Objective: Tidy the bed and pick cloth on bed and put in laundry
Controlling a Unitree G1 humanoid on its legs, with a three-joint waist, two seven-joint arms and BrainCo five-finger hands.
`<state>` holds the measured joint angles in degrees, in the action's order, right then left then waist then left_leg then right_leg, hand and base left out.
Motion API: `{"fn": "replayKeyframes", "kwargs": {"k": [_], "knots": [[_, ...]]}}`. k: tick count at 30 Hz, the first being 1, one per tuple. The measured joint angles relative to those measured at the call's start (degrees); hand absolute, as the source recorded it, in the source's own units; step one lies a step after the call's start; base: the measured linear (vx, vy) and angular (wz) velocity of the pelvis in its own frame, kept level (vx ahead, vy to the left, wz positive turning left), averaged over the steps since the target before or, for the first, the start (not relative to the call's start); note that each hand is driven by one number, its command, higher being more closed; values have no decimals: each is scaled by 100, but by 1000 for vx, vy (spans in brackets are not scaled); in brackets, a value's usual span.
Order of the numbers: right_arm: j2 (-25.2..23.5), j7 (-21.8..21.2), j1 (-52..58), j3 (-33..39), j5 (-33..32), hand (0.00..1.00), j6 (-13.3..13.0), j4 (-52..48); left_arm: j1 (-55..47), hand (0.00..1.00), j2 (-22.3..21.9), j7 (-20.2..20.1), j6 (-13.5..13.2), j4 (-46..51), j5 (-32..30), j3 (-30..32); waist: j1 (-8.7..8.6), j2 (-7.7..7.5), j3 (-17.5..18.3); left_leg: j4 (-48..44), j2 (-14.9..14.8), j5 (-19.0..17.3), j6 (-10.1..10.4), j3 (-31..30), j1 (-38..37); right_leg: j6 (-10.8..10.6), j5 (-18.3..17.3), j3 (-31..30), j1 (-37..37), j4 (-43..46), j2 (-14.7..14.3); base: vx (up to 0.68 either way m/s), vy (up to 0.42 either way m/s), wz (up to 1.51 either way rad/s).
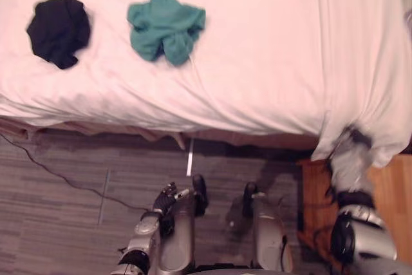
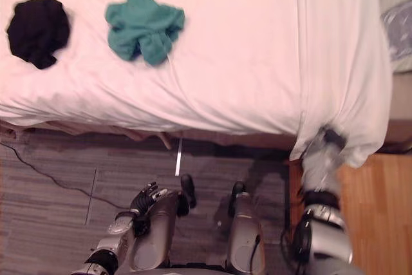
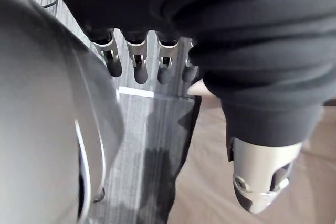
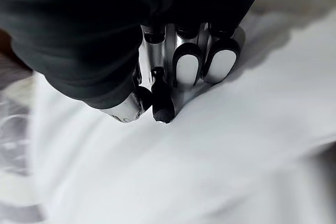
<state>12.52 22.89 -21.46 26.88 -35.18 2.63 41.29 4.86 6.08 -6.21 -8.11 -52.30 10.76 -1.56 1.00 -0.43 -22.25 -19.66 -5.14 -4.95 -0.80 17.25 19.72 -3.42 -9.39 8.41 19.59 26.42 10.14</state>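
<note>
A black cloth (image 1: pixel 58 30) lies bunched on the bed's white sheet (image 1: pixel 257 43) at the far left. A crumpled teal cloth (image 1: pixel 164 27) rests a little to its right. My right hand (image 1: pixel 353 140) is at the bed's right corner, where the sheet hangs over the edge. In the right wrist view its fingers (image 4: pixel 186 69) are curled against the thumb with the white sheet (image 4: pixel 210 145) pinched between them. Down by the floor, well short of the bed, my left hand (image 1: pixel 166 201) hangs with relaxed fingers (image 3: pixel 139 64) that hold nothing.
Grey carpet (image 1: pixel 64 210) runs along the bed's near side, with a white strip (image 1: pixel 189 159) lying on it. Wooden floor (image 1: pixel 393 185) begins at the right. A grey and white pillow (image 2: pixel 399 30) lies past the sheet's right edge.
</note>
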Motion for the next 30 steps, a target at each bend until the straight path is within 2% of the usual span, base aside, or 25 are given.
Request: {"fn": "replayKeyframes", "kwargs": {"k": [1, 3, 5, 9, 10, 12, 13, 14, 15, 16, 17, 18, 19, 20, 21, 22, 23, 24, 25, 26, 27, 28, 29, 30], "knots": [[-441, 91, 594, 27, 9, 0, 296, 147, -132, 0, -149, 4, 8, -8, -8, 34, 15, 14, 321, 355, 20, 84, 81, 63, -231, -22, 96, 115, -280, -387, -11, 168, -46, 13], [-921, 116, 1233, 21, 72, 0, 521, 339, -304, 0, -370, 23, 18, -25, -19, 186, 14, 24, 691, 790, 56, 272, 155, 174, -566, -21, 239, 212, -617, -821, -40, 193, -22, 4], [-1406, 191, 1835, -14, 166, 0, 661, 613, -446, 0, -509, 41, 63, -210, -26, 227, 7, 28, 1030, 1323, 159, 439, 140, 184, -1084, -87, 383, 228, -1091, -1296, -96, 253, -29, -12], [-1506, 86, 2137, -113, 522, 0, 668, 918, -489, 0, -652, 195, 122, -422, -139, 618, -4, 19, 1260, 1760, 231, 583, 117, 298, -1704, -119, 452, 242, -1669, -1682, -130, 166, -23, -9], [-1515, 21, 2152, -119, 694, 0, 666, 999, -518, 0, -650, 288, 127, -456, -188, 741, 9, 2, 1275, 1723, 221, 566, 111, 314, -1796, -127, 445, 264, -1802, -1721, -133, 116, -25, 8], [-1526, -183, 2159, -152, 1024, 0, 688, 1210, -561, 0, -652, 469, 127, -455, -190, 976, 9, -3, 1277, 1088, 97, 304, 234, 311, -1610, -134, 440, 410, -1974, -1768, -111, 66, -5, 21], [-1524, -308, 2181, -125, 1191, 0, 702, 1306, -567, 0, -657, 577, 116, -448, -182, 1142, -2, -15, 1276, 437, -44, 101, 378, 344, -1360, -128, 445, 516, -2069, -1774, -45, -20, 59, 30], [-1450, -532, 2215, -61, 1398, 0, 700, 1420, -584, 0, -645, 712, 117, -453, -181, 1336, 1, -26, 1266, -352, -408, -249, 330, 503, -1181, -127, 445, 623, -2244, -1785, -24, -23, 83, 25], [-1411, -625, 2241, -59, 1460, 0, 704, 1465, -612, 0, -629, 768, 119, -458, -180, 1370, -2, -26, 1268, -576, -569, -312, 261, 527, -1189, -127, 445, 645, -2306, -1788, -11, -37, 136, 7], [-1315, -890, 2311, -62, 1596, 0, 686, 1586, -640, 0, -566, 826, 124, -536, -197, 1381, 7, -21, 1281, -800, -911, -367, 173, 477, -1274, -139, 441, 665, -2445, -1783, 82, -29, 206, -5], [-1209, -1196, 2364, -81, 1733, 0, 684, 1640, -665, 0, -497, 881, 131, -600, -256, 1389, -13, -43, 1289, -744, -1241, -365, 174, 237, -1357, -288, 410, 619, -2506, -1760, 287, -23, 247, -5], [-1171, -1297, 2376, -97, 1789, 0, 687, 1641, -666, 0, -492, 890, 136, -638, -260, 1423, -21, -43, 1292, -643, -1366, -352, 194, 113, -1379, -355, 398, 584, -2525, -1740, 352, 22, 319, 5], [-1089, -1498, 2452, -126, 1800, 0, 677, 1670, -677, 0, -490, 909, 158, -653, -272, 1522, -26, -37, 1293, -342, -1688, -286, 277, -190, -1411, -516, 352, 544, -2502, -1668, 521, 35, 295, 16], [-1013, -1613, 2513, -219, 1791, 0, 671, 1761, -720, 0, -462, 936, 159, -638, -292, 1527, -27, -46, 1299, -119, -1888, -205, 351, -451, -1420, -689, 293, 502, -2427, -1526, 678, 22, 541, 15], [-889, -1776, 2542, -274, 1774, 0, 673, 1955, -761, 0, -405, 1058, 171, -630, -322, 1516, -30, -41, 1316, 122, -2049, -149, 431, -863, -1495, -996, 194, 357, -2216, -1233, 962, -8, 522, 5], [-849, -1807, 2537, -278, 1771, 0, 668, 2018, -774, 0, -391, 1097, 190, -643, -347, 1503, -39, -34, 1321, 143, -2055, -150, 432, -926, -1550, -1086, 171, 305, -2172, -1175, 1025, -11, 716, -14], [-715, -1851, 2569, -333, 1774, 0, 660, 2113, -841, 0, -425, 1214, 292, -726, -420, 1460, -61, 91, 1372, 219, -2043, -157, 458, -916, -1706, -1105, 167, 143, -2103, -1131, 1168, -3, 741, -39], [-861, -2010, 2596, -388, 1806, 0, 529, 2347, -822, 0, -170, 1367, 326, -789, -455, 1402, -59, -175, 1375, 38, -1634, -170, 1501, -729, -1777, -1148, 351, -234, -2088, -1238, 1624, 5, 810, -44], [-973, -2036, 2587, -463, 1829, 0, 462, 2382, -823, 0, 70, 1485, 351, -795, -515, 1303, -80, -374, 1442, -20, -1471, -213, 1520, -637, -1759, -1050, 611, -234, -2077, -1238, 1719, 11, 622, -41], [-984, -2084, 2586, -567, 1839, 0, 425, 2386, -818, 0, 203, 1532, 421, -807, -582, 1265, -101, -416, 1464, -84, -1474, -227, 1536, -555, -1752, -736, 914, -139, -1984, -1199, 1719, 8, 479, -54], [-925, -2263, 2559, -845, 1905, 0, 340, 2387, -839, 0, 358, 1529, 510, -830, -707, 1159, -95, -420, 1470, 53, -1527, -227, 1456, -268, -1922, -222, 1218, 291, -1646, -820, 1614, 8, 366, -61], [-905, -2335, 2557, -917, 1932, 0, 275, 2386, -859, 0, 378, 1514, 511, -830, -719, 1061, -88, -415, 1468, 186, -1522, -177, 1408, -181, -2009, -280, 1148, 464, -1509, -533, 1510, 31, 400, -71], [-862, -2486, 2546, -1016, 2019, 0, 177, 2365, -872, 0, 380, 1474, 511, -843, -756, 858, -120, -349, 1457, 549, -1537, -15, 1331, -32, -2221, -546, 705, 602, -1350, -133, 990, 100, 275, -34], [-798, -2700, 2531, -1191, 2070, 0, 19, 2270, -819, 0, 351, 1306, 505, -885, -754, 562, -228, -197, 1455, 1000, -1583, 251, 1247, 49, -2358, -474, 100, 675, -1298, -46, 111, 122, 213, -17]]}}
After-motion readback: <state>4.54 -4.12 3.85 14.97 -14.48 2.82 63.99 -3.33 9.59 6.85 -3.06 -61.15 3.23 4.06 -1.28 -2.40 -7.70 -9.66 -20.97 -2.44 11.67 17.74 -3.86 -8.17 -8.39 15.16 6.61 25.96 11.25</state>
